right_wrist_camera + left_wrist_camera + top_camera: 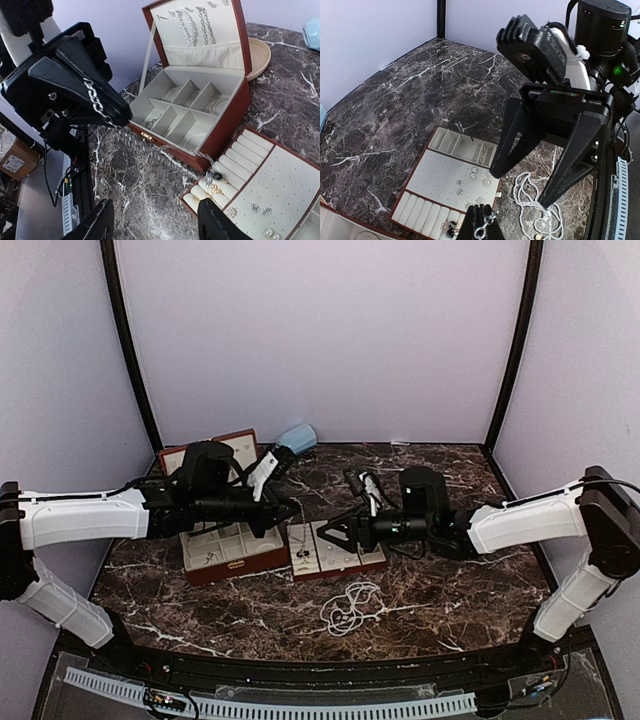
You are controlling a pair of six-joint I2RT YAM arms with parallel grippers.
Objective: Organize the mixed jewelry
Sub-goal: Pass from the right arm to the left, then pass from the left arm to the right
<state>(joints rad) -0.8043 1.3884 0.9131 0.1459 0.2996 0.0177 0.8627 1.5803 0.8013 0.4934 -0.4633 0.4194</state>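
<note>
Status: see chain clamped in left gripper, hanging to tray at 3 o'clock of case. Also right gripper, jaws part open. Loose bead strand on table, 6 o'clock of tray.

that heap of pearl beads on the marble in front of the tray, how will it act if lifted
Likely floppy: the bead strand lies in loose crossing loops, so pinched at one spot it would probably dangle. Its beads look tiny, so it seems light; a push would likely bunch it.
</note>
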